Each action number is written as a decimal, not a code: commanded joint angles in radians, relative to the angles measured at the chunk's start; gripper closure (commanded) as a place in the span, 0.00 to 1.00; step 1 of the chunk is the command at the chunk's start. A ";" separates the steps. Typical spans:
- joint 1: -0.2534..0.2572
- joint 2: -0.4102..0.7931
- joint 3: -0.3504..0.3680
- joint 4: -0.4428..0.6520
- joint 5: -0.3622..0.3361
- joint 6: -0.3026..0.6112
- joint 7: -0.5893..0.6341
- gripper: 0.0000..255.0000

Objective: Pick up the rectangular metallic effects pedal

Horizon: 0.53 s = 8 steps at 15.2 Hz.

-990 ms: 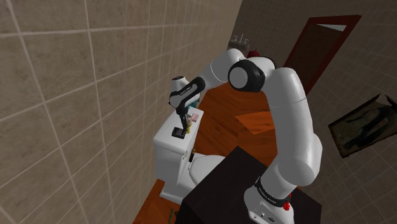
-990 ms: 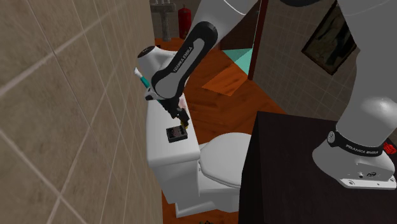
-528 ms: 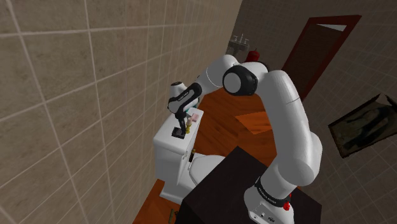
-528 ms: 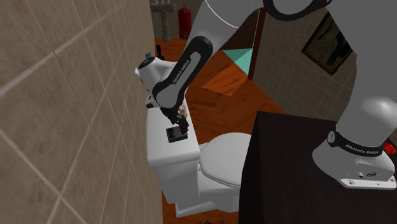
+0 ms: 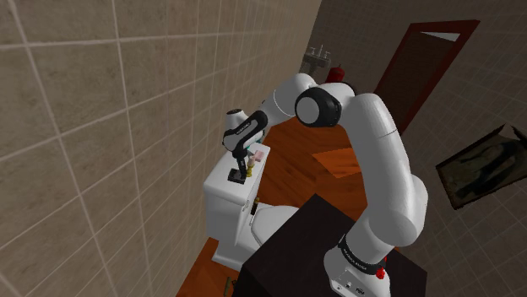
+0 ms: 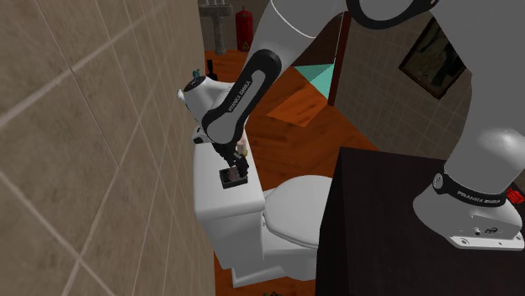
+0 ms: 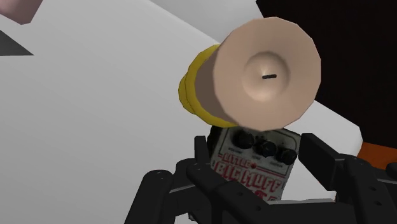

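The effects pedal (image 7: 251, 168) is a small silver-faced box with black knobs and red lettering. It lies flat on the white toilet tank lid (image 5: 221, 187). My gripper (image 7: 257, 151) comes down over it, with a black finger (image 7: 200, 153) on either side, still open around the pedal. In the shoulder view the gripper (image 5: 244, 171) sits low on the lid over the pedal (image 5: 237, 175). The second exterior view shows the pedal (image 6: 229, 177) under the gripper (image 6: 236, 171), still resting on the lid (image 6: 206, 181).
A yellow bottle with a beige cap (image 7: 254, 70) stands right beside the pedal, close to the fingers. A pink item (image 5: 260, 156) lies farther back on the lid. The tiled wall (image 5: 101, 126) backs the tank; the toilet bowl (image 6: 294, 202) and dark stand (image 6: 379, 227) are in front.
The arm lowered the gripper onto the lid around the pedal, and the fingers are still open, not yet shut on it. The pedal has not left the lid.
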 commanded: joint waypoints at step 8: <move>0.003 -0.054 -0.002 -0.021 -0.002 -0.034 -0.005 1.00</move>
